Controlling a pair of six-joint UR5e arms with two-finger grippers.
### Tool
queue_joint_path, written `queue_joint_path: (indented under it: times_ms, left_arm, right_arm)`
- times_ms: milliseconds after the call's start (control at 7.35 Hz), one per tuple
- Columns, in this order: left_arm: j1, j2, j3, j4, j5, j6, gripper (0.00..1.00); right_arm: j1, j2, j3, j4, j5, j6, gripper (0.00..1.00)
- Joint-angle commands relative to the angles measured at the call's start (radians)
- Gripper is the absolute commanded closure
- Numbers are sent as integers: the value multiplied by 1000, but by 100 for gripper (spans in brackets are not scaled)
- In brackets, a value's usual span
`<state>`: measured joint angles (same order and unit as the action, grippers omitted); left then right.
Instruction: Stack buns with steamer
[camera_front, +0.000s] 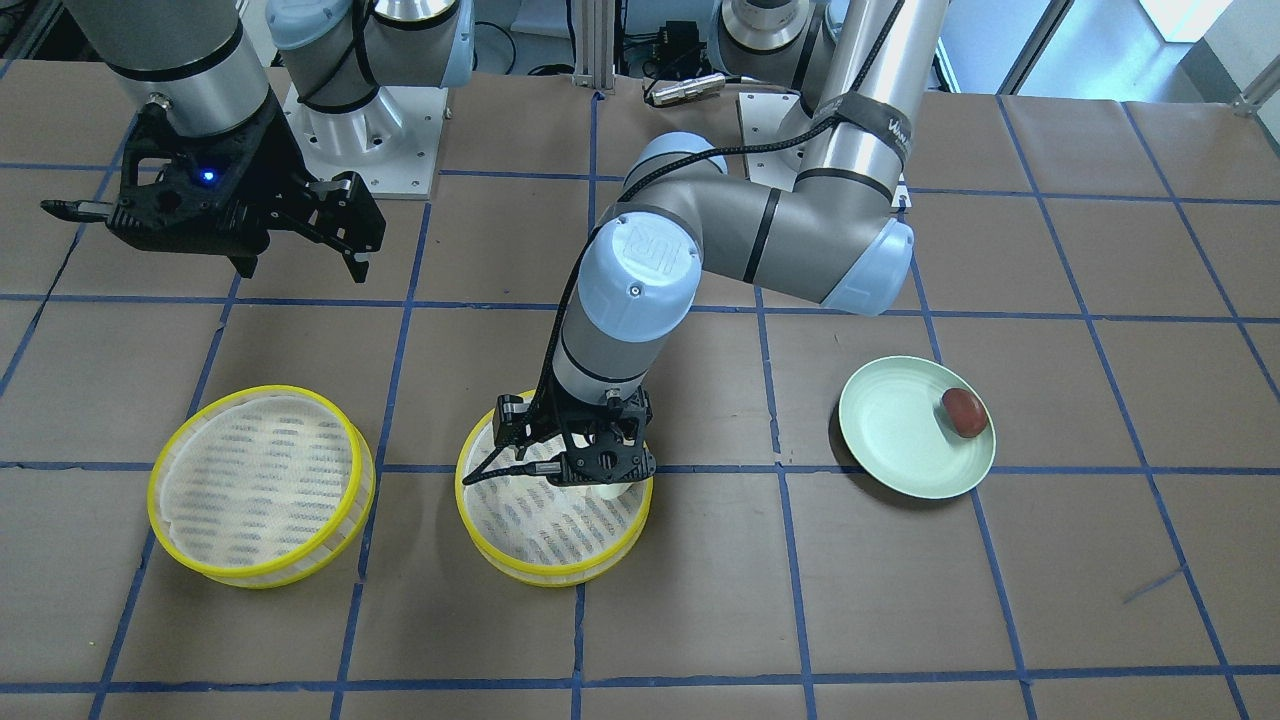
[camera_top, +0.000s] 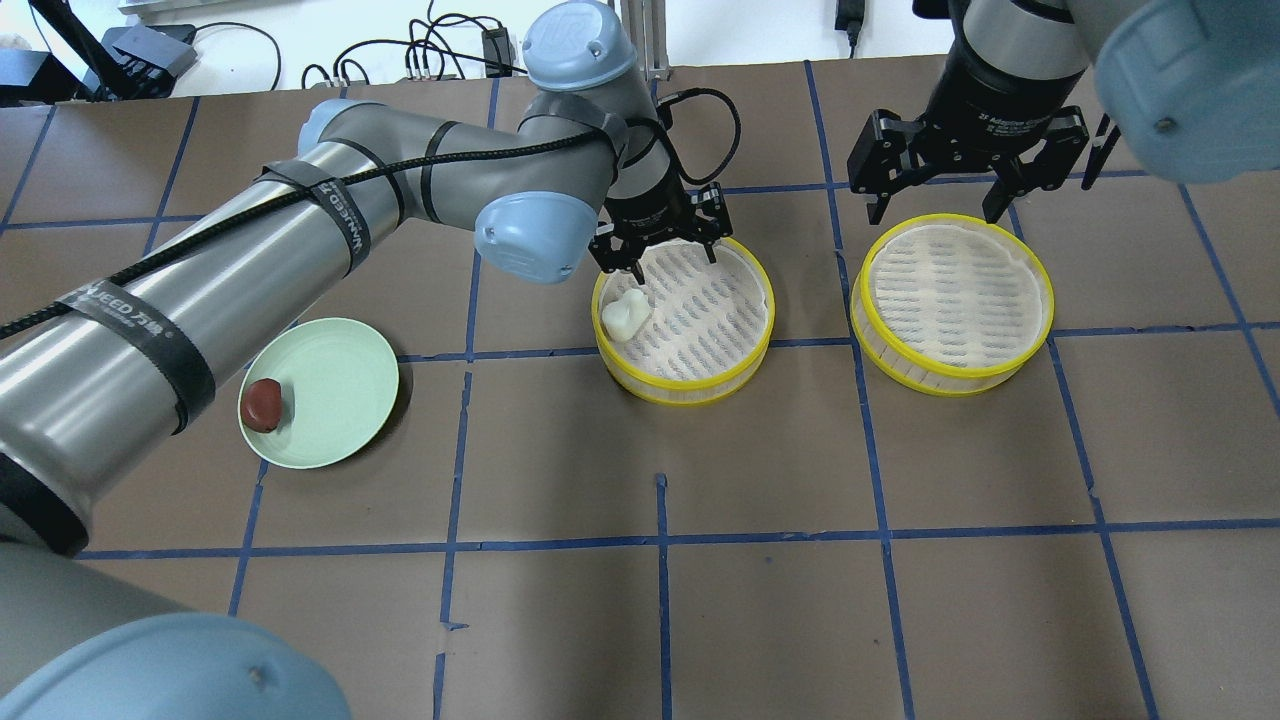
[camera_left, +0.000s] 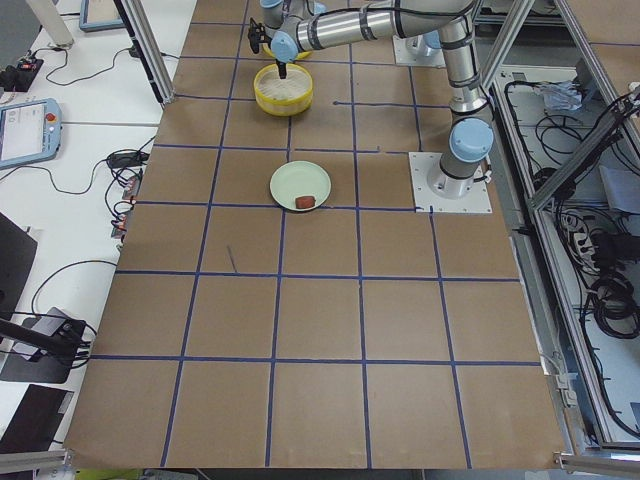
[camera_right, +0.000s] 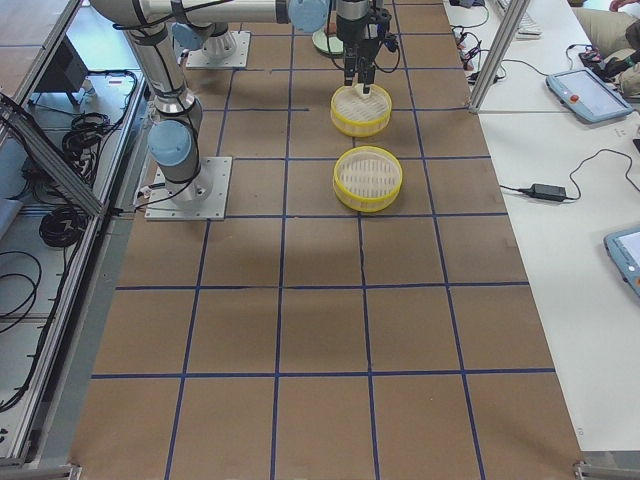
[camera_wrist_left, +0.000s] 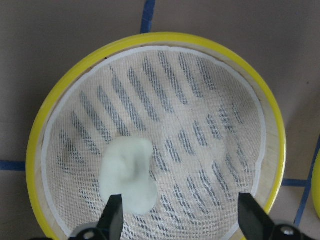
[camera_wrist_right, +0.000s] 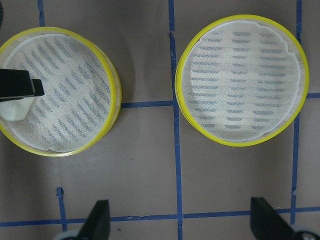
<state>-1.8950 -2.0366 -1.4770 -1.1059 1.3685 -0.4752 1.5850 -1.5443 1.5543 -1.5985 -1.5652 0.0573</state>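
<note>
The white bun lies in the steamer at the centre of the overhead view, under the left fingers, which are spread apart and empty. The brown bun sits on the green plate at left. The right fingers are also spread, empty.

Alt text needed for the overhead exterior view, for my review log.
The left gripper hangs open over a round yellow-rimmed steamer tray where a white oblong bun lies near its left edge. The right gripper hovers open at the far edge of a second, empty yellow-rimmed tray to the right. A glossy reddish-brown oval bun sits on a pale green plate at left.
</note>
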Motion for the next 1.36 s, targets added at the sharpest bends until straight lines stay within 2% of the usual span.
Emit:
queue_joint_path:
  times_ms: [0, 272, 408, 544, 680, 953, 1089, 1225]
  left_arm:
    - [101, 140, -9, -175, 94, 190, 9]
    - [186, 238, -26, -280, 214, 355, 8]
    - [218, 284, -26, -313, 236, 393, 8]
    - [246, 333, -25, -354, 239, 423, 7]
    - [260, 369, -26, -377, 239, 423, 6]
    - [257, 374, -29, -393, 236, 423, 6]
    - [257, 372, -29, -393, 236, 423, 6]
    - [255, 372, -29, -393, 236, 423, 6]
  right_arm:
    - [-58, 3, 6, 0, -1, -20, 0]
    - [-268, 1, 91, 3, -1, -178, 0]
    - [-351, 1, 169, -20, -65, -270, 0]
    - [-432, 10, 247, -111, -76, -319, 0]
    - [-465, 13, 335, -249, -73, -362, 0]
    - [-468, 56, 476, -497, -72, -367, 0]
    - [-468, 99, 468, -547, -73, -384, 0]
    - [-465, 136, 402, -616, -70, -380, 0]
